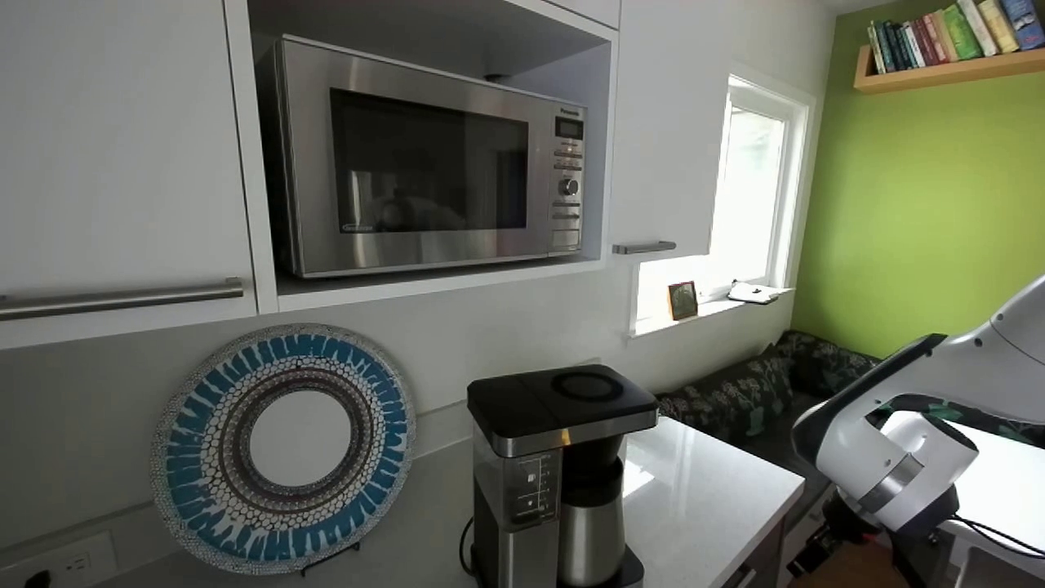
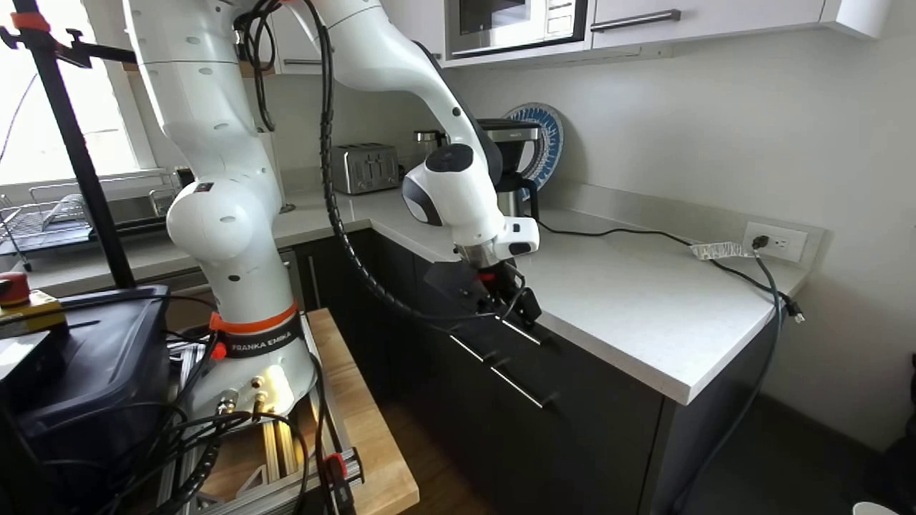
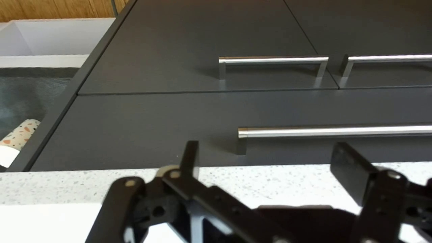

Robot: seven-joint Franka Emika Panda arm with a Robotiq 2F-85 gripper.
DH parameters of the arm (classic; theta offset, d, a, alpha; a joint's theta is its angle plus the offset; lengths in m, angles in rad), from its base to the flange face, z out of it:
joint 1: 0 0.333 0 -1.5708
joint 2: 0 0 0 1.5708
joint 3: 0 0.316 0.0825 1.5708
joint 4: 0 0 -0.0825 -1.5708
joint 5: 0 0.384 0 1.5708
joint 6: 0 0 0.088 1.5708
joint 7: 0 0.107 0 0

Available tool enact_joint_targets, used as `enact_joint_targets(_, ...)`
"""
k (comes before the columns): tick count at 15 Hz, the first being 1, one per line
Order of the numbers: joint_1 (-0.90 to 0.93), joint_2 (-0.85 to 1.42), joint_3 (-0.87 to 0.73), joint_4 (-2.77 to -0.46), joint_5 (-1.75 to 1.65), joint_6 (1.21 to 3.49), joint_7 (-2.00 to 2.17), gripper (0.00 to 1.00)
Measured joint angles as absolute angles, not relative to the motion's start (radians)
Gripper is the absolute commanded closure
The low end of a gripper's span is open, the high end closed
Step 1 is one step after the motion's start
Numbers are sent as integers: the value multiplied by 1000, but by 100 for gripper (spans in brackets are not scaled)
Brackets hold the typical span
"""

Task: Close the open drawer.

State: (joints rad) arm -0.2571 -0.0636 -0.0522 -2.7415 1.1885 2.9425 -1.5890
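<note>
My gripper (image 3: 265,158) is open and empty in the wrist view, its two fingers wide apart over the countertop's front edge. A long steel drawer handle (image 3: 334,131) lies just beyond the fingertips, on a dark drawer front (image 3: 135,131) that looks flush with its neighbours. In an exterior view the gripper (image 2: 526,307) hangs at the counter edge, close to the handle (image 2: 521,330). It also shows in an exterior view (image 1: 808,558). No drawer is plainly open. A white, tray-like box (image 3: 64,37) is partly seen past the cabinet edge; I cannot tell whether it is a drawer.
Two lower fronts carry handles (image 3: 273,60), (image 3: 388,58). The white countertop (image 2: 630,307) overhangs the dark cabinet and bears a coffee maker (image 1: 563,457). A speckled cup (image 3: 23,135) shows past the cabinet's side. Black cable (image 2: 343,236) hangs along the arm.
</note>
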Motion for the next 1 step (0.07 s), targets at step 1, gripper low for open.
enact_joint_targets(1,-257,-64,-52,-2742,1188,2942,-1589,0)
